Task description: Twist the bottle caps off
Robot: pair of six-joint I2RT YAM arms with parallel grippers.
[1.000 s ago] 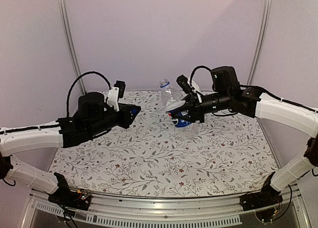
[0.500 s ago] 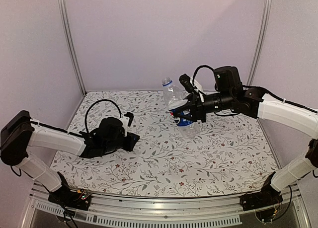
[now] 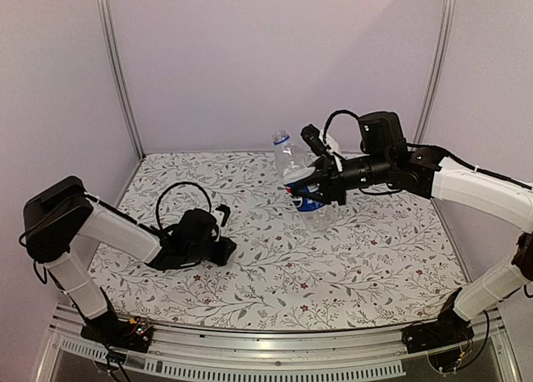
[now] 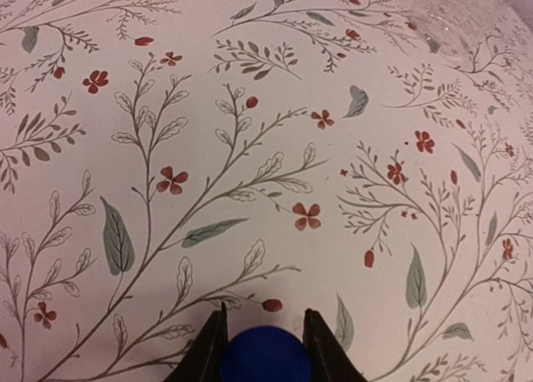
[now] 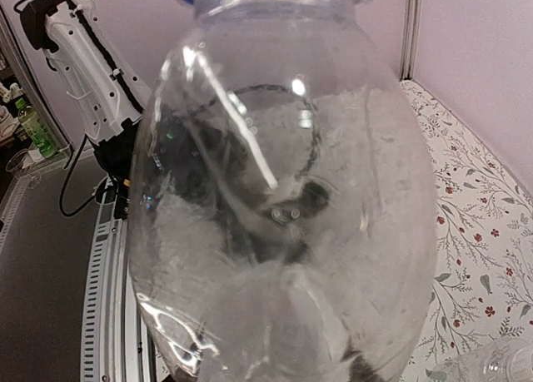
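Note:
My right gripper (image 3: 312, 186) is shut on the taller clear bottle with the blue label (image 3: 301, 200) and holds it tilted at the back centre. Its open neck with a blue ring (image 3: 281, 137) points up and left. The bottle fills the right wrist view (image 5: 283, 191) and hides the fingers there. My left gripper (image 3: 226, 250) is low over the table at the left, letting go of the bright blue cap (image 4: 265, 357) between its two dark fingers (image 4: 208, 349). The white cap is out of view. A bit of clear plastic (image 5: 500, 364) shows at the lower right; I cannot tell if it is the shorter bottle.
The floral tablecloth (image 3: 333, 274) covers the table. Purple walls and two metal posts (image 3: 117, 74) stand close behind. A metal rail (image 3: 250, 357) runs along the near edge. The left arm's black cable (image 3: 179, 191) loops above its wrist.
My left arm has dropped from mid-height down to the tabletop, with the blue cap in its fingers. The right gripper and bottle have barely moved.

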